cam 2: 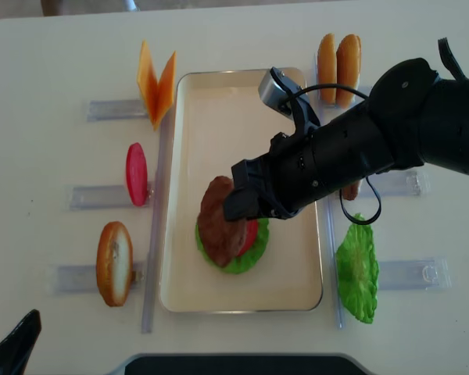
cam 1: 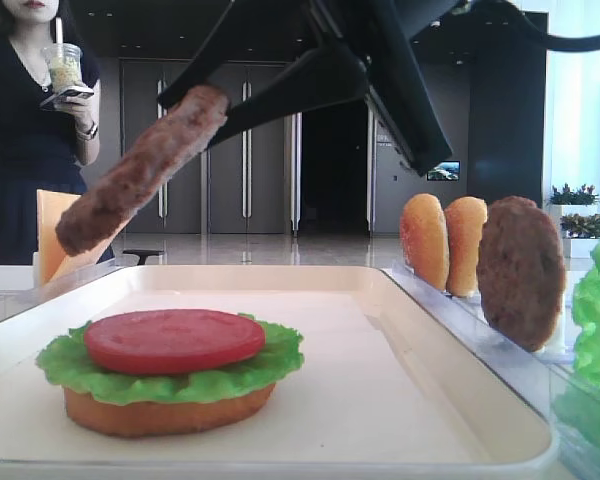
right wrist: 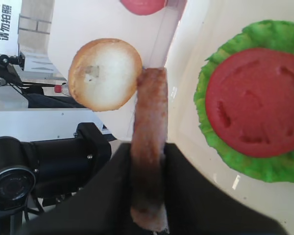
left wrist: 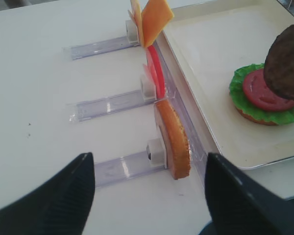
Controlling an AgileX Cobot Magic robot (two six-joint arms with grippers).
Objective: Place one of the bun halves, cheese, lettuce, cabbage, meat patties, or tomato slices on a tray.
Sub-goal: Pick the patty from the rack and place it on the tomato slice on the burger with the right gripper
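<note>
— Looking at the right claw [right wrist: 148, 196], what has it got?

— It is clamped on the edge of a dark brown, grainy round meat patty [cam 1: 140, 170], which hangs tilted in the air, its far end lower than the pinched end.

— And where does that sit against the stack?

— From overhead the patty is above the cream-white rectangular tray [cam 2: 219, 101], overlapping the flat red tomato slice [cam 1: 174, 340], which lies on the frilly green lettuce leaf [cam 1: 270, 365] and the tan bun half [cam 1: 165, 415]. From the low front view there is clear air between patty and tomato.

— So the move turns on what?

— I'd judge the stack lies below and slightly off from the patty's centre, toward its free end; the disc needs levelling, then lowering.

— The other arm?

— The left claw [left wrist: 149, 188] stands with its fingers wide apart, over the surface by the clear racks, holding nothing and farther from the stack.
</note>
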